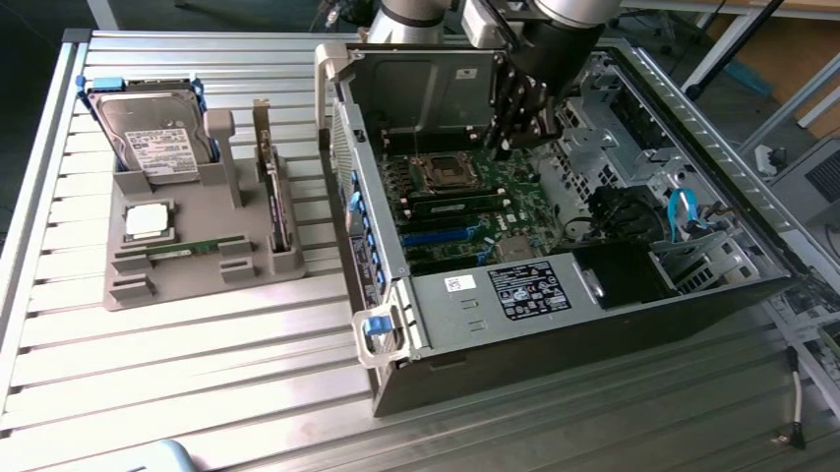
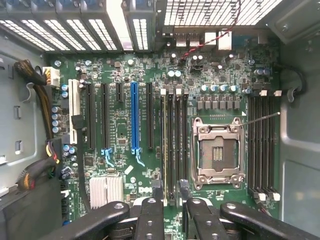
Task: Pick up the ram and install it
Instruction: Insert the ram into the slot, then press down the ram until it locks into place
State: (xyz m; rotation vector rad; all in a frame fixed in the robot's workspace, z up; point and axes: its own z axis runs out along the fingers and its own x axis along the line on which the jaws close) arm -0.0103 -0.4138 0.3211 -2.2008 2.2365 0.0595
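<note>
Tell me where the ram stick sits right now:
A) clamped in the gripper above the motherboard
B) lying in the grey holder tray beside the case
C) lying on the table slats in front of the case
B: the ram lies flat in the grey holder tray on the exterior view's left of the computer case, while the gripper hangs open over the motherboard with nothing between its fingers.

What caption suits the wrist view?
Open black gripper above green motherboard, near its empty silver processor socket.
</note>
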